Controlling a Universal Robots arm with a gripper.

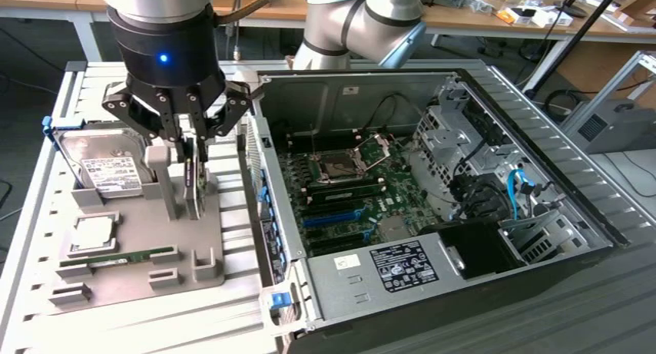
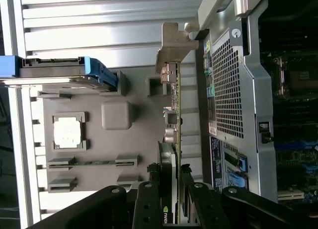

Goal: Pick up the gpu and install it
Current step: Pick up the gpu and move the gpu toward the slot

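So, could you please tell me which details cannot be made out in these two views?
- gpu, wrist view: the end nearest the camera is covered by the gripper.
- hard drive, exterior view: the label print is too small to read.
- motherboard, wrist view: partly behind the case wall, the rest cut off by the picture's edge.

Bright even light, pale glare on the slatted table (image 2: 99, 35), some shadow inside the case (image 1: 330, 100).
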